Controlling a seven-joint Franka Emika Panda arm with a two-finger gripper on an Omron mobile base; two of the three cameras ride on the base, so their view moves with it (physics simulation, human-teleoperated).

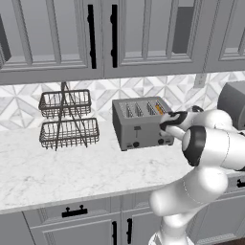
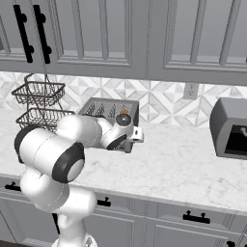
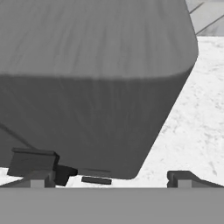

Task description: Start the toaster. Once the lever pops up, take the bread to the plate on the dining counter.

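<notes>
The grey four-slot toaster [image 1: 139,125] stands on the kitchen counter against the tiled wall. The bread [image 1: 159,108] sits in its rightmost slot, its golden-orange crust showing as a speck [image 2: 125,112] in the right base view. My gripper [image 1: 166,127] hangs at the toaster's front right corner, hiding the right lever there. Up close, the toaster's grey body [image 3: 96,87] looms just ahead and a black lever [image 3: 33,161] sits by my left fingertip [image 3: 41,178]. The gripper [image 3: 111,178] is open and holds nothing. The plate and the dining counter are out of view.
A two-tier wire basket [image 1: 67,119] stands left of the toaster. A grey boxy appliance [image 2: 231,128] sits at the far right of the marble counter [image 1: 72,172]. Wall cabinets [image 1: 95,33] hang overhead. Bare counter lies in front of the toaster.
</notes>
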